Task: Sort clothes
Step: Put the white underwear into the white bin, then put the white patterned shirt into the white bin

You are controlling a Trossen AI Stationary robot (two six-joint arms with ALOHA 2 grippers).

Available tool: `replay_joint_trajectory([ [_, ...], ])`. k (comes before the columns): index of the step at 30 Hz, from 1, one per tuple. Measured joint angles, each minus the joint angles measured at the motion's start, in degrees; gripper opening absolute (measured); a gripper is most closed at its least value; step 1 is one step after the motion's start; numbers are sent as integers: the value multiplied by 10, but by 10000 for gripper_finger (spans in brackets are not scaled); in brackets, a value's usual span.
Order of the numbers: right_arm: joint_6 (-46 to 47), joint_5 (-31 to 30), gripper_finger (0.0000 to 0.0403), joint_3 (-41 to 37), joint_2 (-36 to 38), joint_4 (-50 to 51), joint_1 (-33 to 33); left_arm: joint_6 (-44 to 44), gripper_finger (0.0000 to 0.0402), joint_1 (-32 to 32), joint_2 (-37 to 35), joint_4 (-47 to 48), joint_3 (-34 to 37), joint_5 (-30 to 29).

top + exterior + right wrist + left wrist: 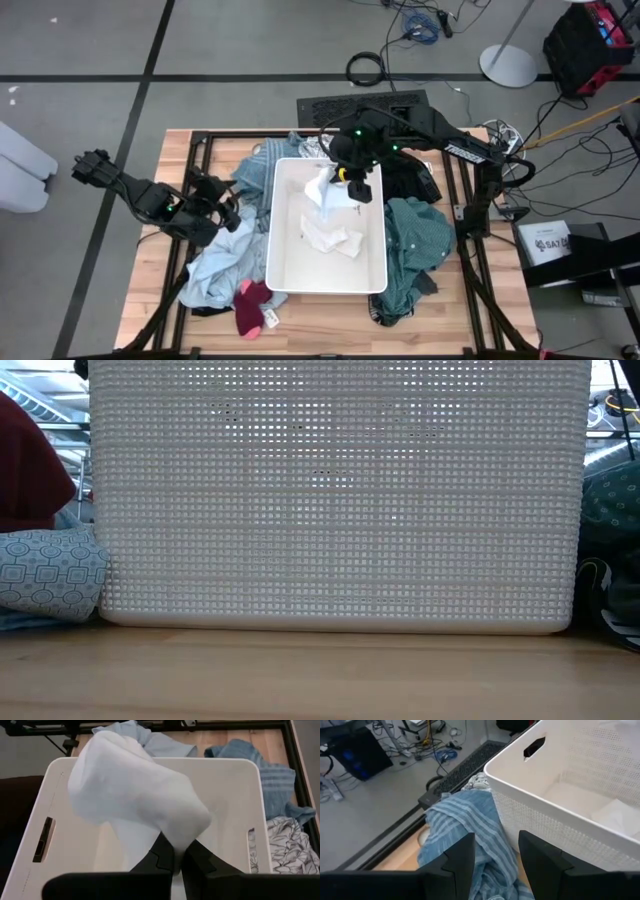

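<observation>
The right end effector (pixel 345 187) hangs over the far end of a white bin (pixel 279 235) at the middle of a wooden desk (pixel 150 300), its fingers (pixel 162 854) clenched on a white cloth (pixel 135 795) that droops from them above the bin's floor. The right arm reaches in from the desk's far right corner, bent at the elbow, with the wrist turned down toward the bin. A second white garment (pixel 332 238) lies crumpled inside the bin.

The left end effector (pixel 228 212) hovers high to the left of the bin, its fingers (pixel 462 857) spread apart and gripping nothing, directly above a blue striped garment (pixel 470 830) that rests against the bin's outer side. The left arm stretches in from the desk's left edge, well above the surface.

Other clothes ring the bin: a light blue shirt (pixel 215 270) and magenta-pink socks (pixel 252 305) at the near left, a teal green shirt (pixel 415 250) on the right, a black garment (pixel 412 180) at the far right, and a white-grey patterned piece (pixel 285 845) near the bin's far end
</observation>
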State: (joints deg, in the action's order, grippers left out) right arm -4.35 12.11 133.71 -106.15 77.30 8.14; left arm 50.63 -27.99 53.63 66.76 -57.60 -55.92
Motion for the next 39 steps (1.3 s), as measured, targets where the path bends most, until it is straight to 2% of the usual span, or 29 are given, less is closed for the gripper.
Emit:
replay_joint_trajectory([
  [7, 7, 0, 9, 0, 0, -1, 0, -4, 162, 0, 20, 0, 0, -4],
  [13, 29, 0, 28, 0, 0, -1, 0, -4, 162, 0, 34, 0, 0, 1],
  [21, 27, 0, 79, 0, 0, 9, 0, -4, 162, 0, 41, 0, 0, 49],
  [28, 20, 0, 131, 0, 0, 17, 0, -4, 162, 0, 41, 0, 0, 68],
  [33, 8, 0, 147, 0, 0, 57, 0, -4, 162, 0, 41, -1, 0, 94],
  [39, 20, -1, 147, 0, 0, 130, -4, 0, 162, 0, 41, -9, 0, 94],
])
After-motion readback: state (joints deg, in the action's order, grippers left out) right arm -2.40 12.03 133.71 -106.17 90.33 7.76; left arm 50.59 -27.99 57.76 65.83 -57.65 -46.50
